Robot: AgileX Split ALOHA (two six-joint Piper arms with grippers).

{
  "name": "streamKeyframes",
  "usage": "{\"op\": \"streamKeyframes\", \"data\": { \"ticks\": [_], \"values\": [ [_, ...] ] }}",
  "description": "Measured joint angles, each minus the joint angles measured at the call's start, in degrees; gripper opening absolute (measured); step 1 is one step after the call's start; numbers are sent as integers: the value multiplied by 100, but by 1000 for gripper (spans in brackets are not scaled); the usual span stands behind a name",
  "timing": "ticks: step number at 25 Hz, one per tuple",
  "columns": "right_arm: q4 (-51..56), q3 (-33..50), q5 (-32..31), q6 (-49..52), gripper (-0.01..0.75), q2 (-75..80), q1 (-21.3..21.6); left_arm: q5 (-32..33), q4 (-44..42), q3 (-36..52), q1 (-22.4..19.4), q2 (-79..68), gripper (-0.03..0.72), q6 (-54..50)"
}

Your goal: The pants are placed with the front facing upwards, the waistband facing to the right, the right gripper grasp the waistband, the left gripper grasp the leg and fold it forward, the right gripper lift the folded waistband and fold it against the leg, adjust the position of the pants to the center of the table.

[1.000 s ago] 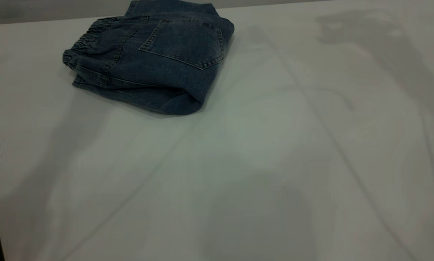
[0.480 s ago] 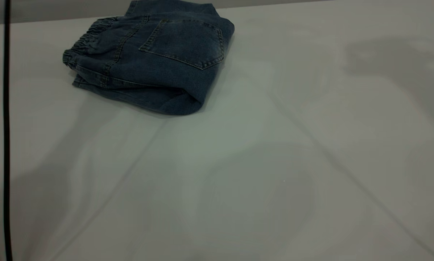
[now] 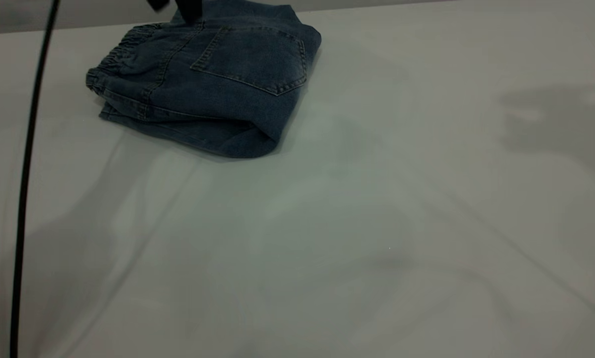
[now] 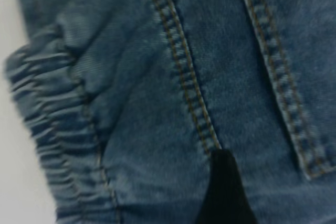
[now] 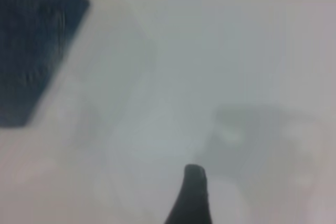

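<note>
The blue denim pants (image 3: 212, 89) lie folded at the far left of the table (image 3: 377, 223), back patch pocket (image 3: 257, 59) facing up. The ruffled waistband (image 3: 116, 57) forms the bundle's left edge. My left gripper (image 3: 188, 9) pokes in at the top edge, just over the pants' far side. In the left wrist view its black tip (image 4: 223, 192) hangs close above the denim beside a tan seam, with the waistband (image 4: 52, 124) nearby. My right gripper (image 5: 191, 198) hovers over bare table, well away from the pants (image 5: 31, 40).
A thin black cable (image 3: 26, 174) runs down the left side of the exterior view. The table's far edge passes right behind the pants. Wide bare tabletop stretches to the right and the front, crossed by arm shadows.
The left gripper has come into view at the top edge above the pants. The black cable has swung rightward and tilted. Shadows have shifted. The pants have not moved.
</note>
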State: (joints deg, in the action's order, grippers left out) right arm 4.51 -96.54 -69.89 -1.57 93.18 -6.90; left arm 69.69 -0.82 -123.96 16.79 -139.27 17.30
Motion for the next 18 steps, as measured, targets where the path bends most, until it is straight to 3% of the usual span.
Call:
{"op": "streamKeyframes", "data": {
  "ticks": [18],
  "values": [
    [-3, 364, -12, 157, 566, -861, 0, -3, 138, -18, 0, -1057, 452, 486]
  ]
}}
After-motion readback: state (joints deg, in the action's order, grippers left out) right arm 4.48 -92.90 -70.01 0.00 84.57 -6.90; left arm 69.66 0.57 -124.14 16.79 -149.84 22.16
